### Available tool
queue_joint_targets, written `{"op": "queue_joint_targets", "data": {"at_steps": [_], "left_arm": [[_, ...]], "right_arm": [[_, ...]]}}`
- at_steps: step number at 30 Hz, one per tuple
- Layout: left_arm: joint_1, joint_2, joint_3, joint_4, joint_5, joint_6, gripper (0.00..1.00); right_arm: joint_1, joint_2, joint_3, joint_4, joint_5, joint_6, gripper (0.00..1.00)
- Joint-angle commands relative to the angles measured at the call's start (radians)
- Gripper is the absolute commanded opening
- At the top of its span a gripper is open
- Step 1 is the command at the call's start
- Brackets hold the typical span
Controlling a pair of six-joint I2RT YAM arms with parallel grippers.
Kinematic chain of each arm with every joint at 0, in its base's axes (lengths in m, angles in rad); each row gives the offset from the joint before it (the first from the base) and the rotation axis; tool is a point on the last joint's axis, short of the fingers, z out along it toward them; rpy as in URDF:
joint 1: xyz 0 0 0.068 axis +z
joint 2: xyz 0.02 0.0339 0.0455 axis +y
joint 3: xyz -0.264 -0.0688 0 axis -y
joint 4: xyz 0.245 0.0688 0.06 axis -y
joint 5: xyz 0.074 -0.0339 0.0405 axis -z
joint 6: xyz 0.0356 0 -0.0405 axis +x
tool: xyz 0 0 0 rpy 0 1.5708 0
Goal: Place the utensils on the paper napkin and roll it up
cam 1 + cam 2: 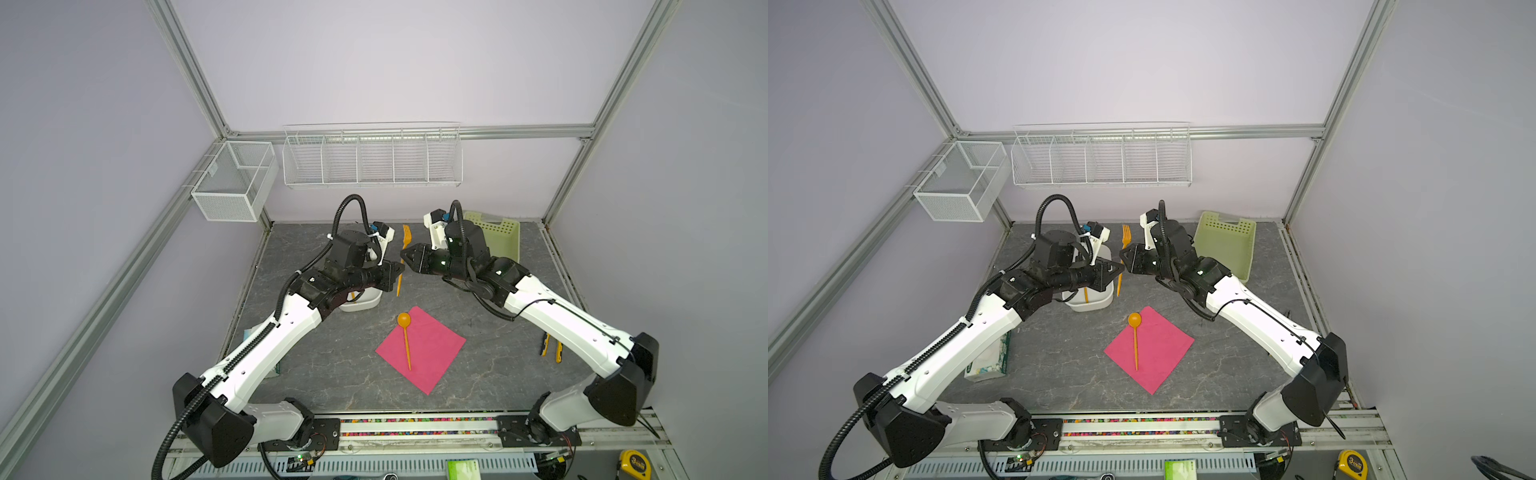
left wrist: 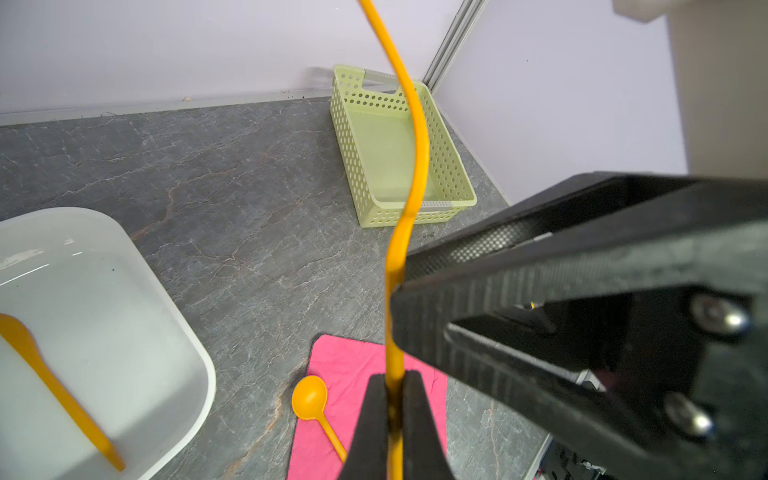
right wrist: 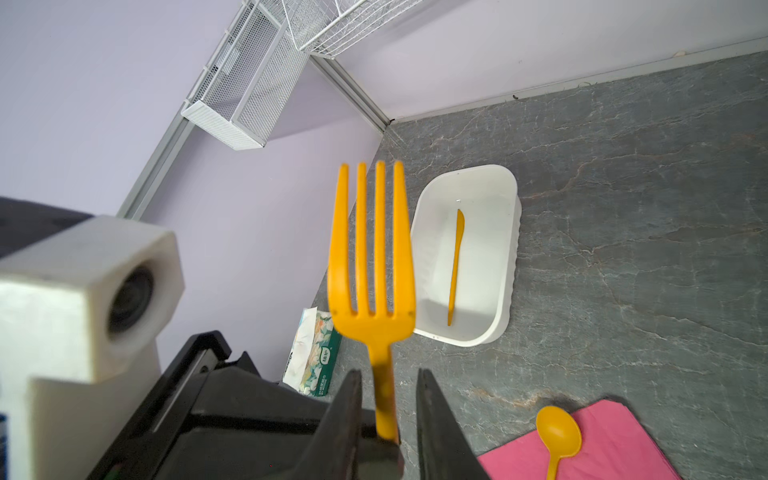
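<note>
Pinching fork point(image 2: 420, 158) handle, left gripper point(image 2: 394, 384) clamped; right gripper point(image 3: 388, 380) jaws narrowly apart astride neck, seemingly not touching.

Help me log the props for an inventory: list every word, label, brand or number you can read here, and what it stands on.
No text here reads clearly.
Tissue box: white print on its green end, too blurred to read.
Tape measure: marks on its round dark label, too small to read.
Green packet at the front edge: faint print, too small to read.
</note>
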Motion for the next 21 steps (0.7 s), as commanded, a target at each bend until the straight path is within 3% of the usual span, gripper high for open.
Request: {"op": "queue_joint_targets", "data": {"at_steps": [1,18,21], "left_arm": [[-0.006,-0.015,-0.009,0.016,-0.005,-0.004,0.0],[-0.006,-0.012,-0.013,0.024,0.003,-0.016,0.0],[-0.006,-0.027,-0.011,0.025,0.011,-0.017,0.09]], "right_arm": [[0.007,0.019,0.029,0.039,-0.006,0.031,0.24],[0.007,0.004,0.009,0.056,0.009,0.029,0.11],[0.004,-0.02,-0.008,0.06,0.016,0.003,0.09]]}}
